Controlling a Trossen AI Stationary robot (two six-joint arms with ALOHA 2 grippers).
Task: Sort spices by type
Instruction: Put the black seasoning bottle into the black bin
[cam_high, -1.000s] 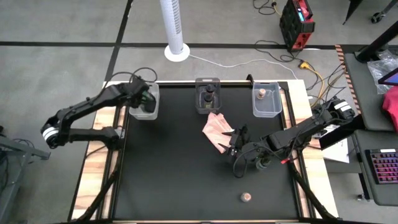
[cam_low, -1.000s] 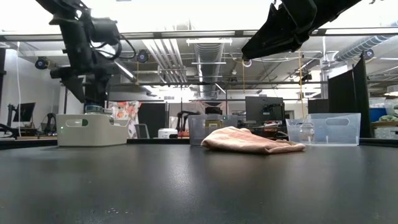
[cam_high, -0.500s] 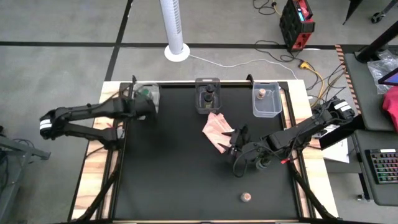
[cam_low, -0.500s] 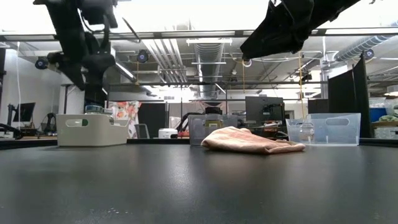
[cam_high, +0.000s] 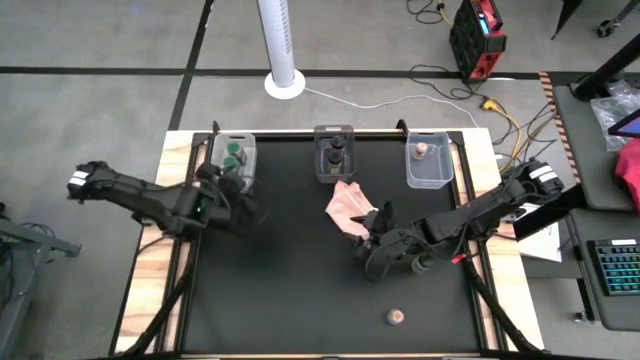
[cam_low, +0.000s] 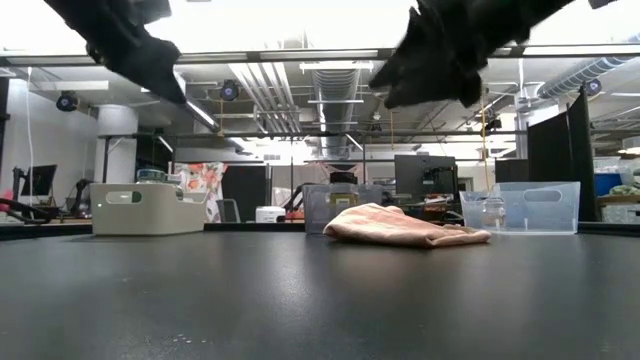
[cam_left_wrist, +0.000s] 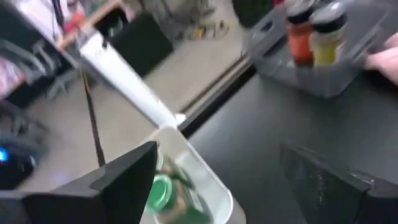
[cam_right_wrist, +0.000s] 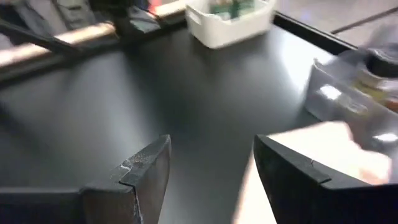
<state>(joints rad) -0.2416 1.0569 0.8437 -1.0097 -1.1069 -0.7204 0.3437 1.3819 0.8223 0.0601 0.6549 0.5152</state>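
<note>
- The left gripper (cam_high: 243, 205), fingers spread and empty, has pulled back from the left bin (cam_high: 236, 160), leaving green-lidded jars (cam_high: 233, 155) inside.
- The right gripper (cam_high: 377, 225), fingers partly spread and empty, stays beside the pink cloth (cam_high: 348, 207); one pinkish-lidded jar (cam_high: 395, 317) remains on the tabletop (cam_high: 290, 290).

A robotics lab or industrial workshop is showing here: exposed ceiling ducts (cam_low: 340, 90) are running overhead at upper centre, monitors (cam_low: 425, 175) are standing at mid-frame, and cables (cam_high: 490, 95) are trailing across grey concrete floor (cam_high: 120, 40) at top.

Grey floor (cam_high: 100, 40) (black tape lines) under exposed ceiling ducts (cam_low: 335, 85).
</note>
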